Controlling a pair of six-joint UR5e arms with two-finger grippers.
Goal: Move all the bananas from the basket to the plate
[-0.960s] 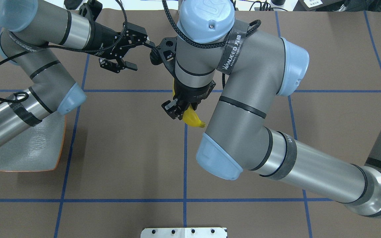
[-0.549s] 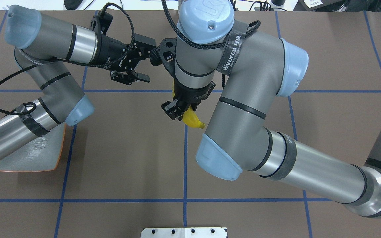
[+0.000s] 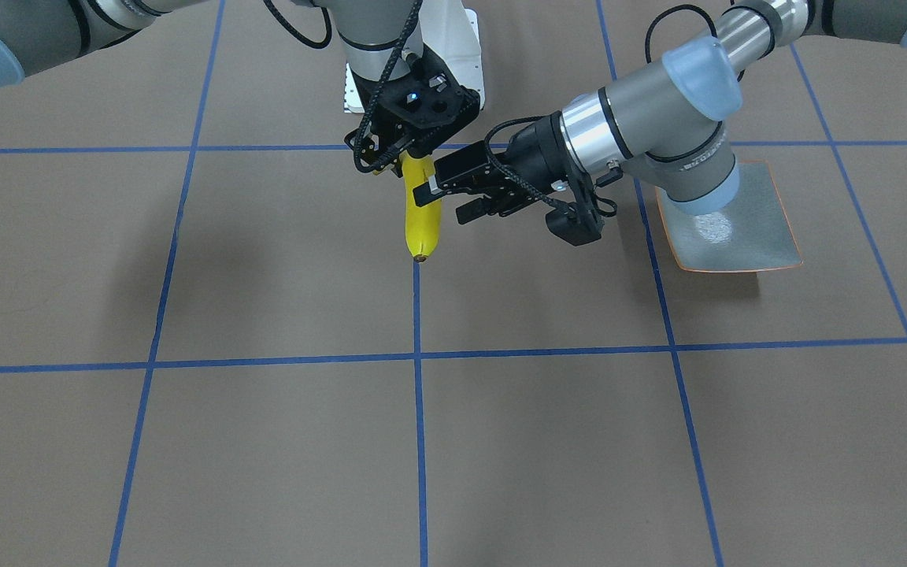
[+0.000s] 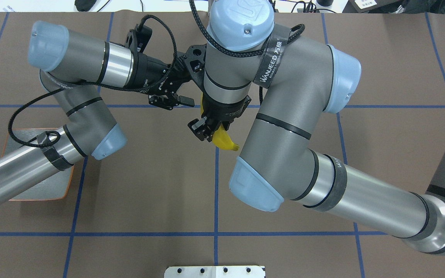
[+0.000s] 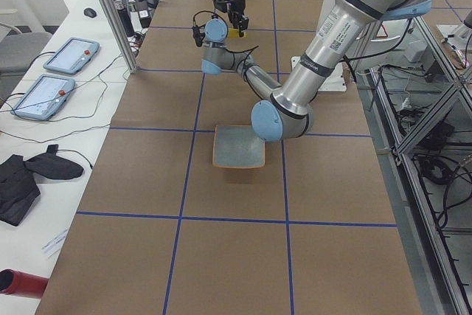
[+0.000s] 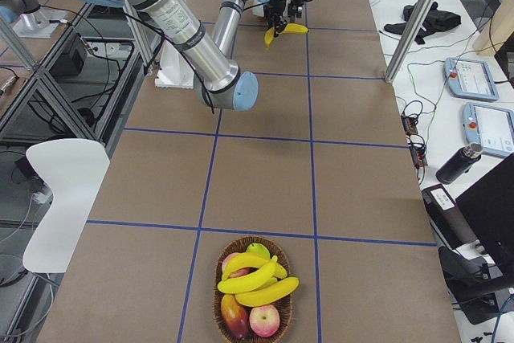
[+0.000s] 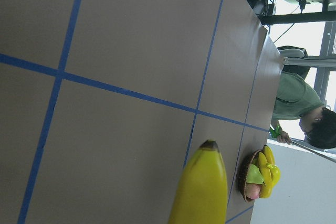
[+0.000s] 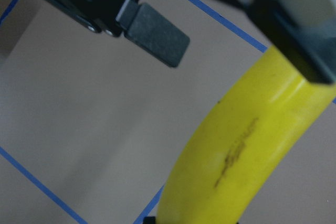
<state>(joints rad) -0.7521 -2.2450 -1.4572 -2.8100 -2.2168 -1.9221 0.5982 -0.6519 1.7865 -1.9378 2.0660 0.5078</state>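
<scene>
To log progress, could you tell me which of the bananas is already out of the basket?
The banana clamped in the right gripper, hanging in mid-air; the other bananas lie in the basket among other fruit.

- Bright, even light from above; soft, faint shadows lie on the brown counter (image 3: 264, 441).
- A white glare spot sits on the glossy plate (image 3: 757, 236) in the front view.
- The right wrist view is blurred: the near banana (image 8: 247, 145) is soft, out of focus.
- The left wrist view washes out white at its right edge.
</scene>
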